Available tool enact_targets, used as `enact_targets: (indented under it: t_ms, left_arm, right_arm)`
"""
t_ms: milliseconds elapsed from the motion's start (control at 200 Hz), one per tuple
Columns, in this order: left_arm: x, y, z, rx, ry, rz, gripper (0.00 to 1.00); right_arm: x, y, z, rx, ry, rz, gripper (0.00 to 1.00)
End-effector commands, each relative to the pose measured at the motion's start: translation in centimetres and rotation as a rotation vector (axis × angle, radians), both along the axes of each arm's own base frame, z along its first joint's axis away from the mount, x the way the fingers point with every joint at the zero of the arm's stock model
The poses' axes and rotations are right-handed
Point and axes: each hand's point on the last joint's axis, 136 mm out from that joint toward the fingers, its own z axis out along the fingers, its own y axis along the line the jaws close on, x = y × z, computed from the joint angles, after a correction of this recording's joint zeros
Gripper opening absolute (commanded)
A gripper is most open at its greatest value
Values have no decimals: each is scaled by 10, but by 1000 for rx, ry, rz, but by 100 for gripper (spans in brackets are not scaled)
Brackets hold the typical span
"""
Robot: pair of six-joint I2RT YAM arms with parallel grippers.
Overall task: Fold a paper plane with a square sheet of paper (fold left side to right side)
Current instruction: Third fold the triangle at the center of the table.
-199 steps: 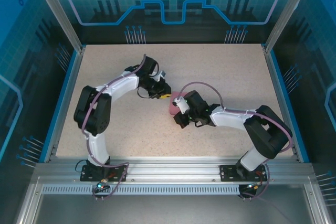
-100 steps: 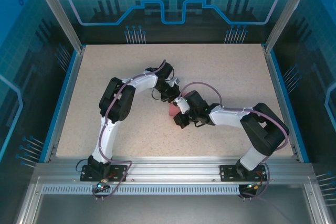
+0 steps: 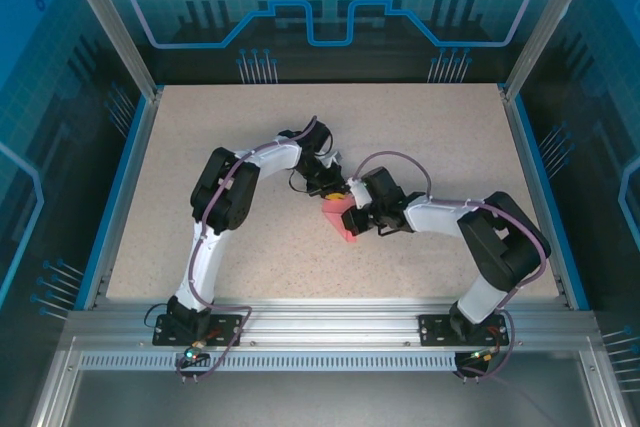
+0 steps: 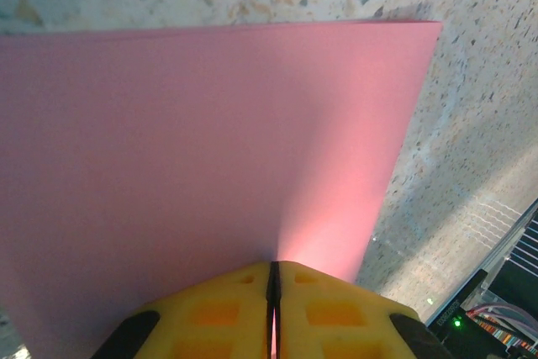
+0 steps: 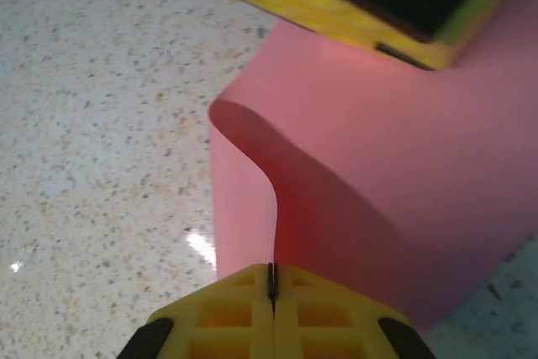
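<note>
your left gripper (image 4: 273,277) presses down on and your right gripper (image 5: 271,279) pinches the square sheet of paper (image 4: 210,140), bowed mid-fold. no crease looks pressed yet; most folding remains.

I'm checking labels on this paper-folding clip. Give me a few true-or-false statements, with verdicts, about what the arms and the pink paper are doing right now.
1. The left gripper presses down on the pink paper and the right gripper pinches it. True.
2. The pink paper lies flat on the table. False: it bends in a curve, with part of it raised off the table.
3. The two grippers are close together near the middle of the table. True.
4. The pink paper is already a slim pointed plane. False: it is a broad sheet with a straight edge and a square corner.
</note>
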Motion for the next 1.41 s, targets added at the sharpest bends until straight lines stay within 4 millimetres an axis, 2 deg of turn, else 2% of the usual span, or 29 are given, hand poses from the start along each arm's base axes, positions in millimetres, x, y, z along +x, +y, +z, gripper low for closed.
enact_targets:
  t_ms: [0,395,870,1200,1401]
  left_arm:
    - [-15,5,-25,61,45,-25,11]
    - [-16,4,-25,61,46,-27,11]
    - [-15,4,-26,63,50,-24,11]
    - [-15,3,-23,56,43,-27,12]
    - [-8,4,-7,56,2,-34,20]
  right_arm:
    - [7,-12,-6,-26,26,-69,0]
    - [17,-30,-13,-76,35,-155,0]
    - [23,-35,-13,-91,33,-186,0]
    - [17,-36,-22,-104,65,-172,0]
    - [7,-39,-30,-125,104,-161,0]
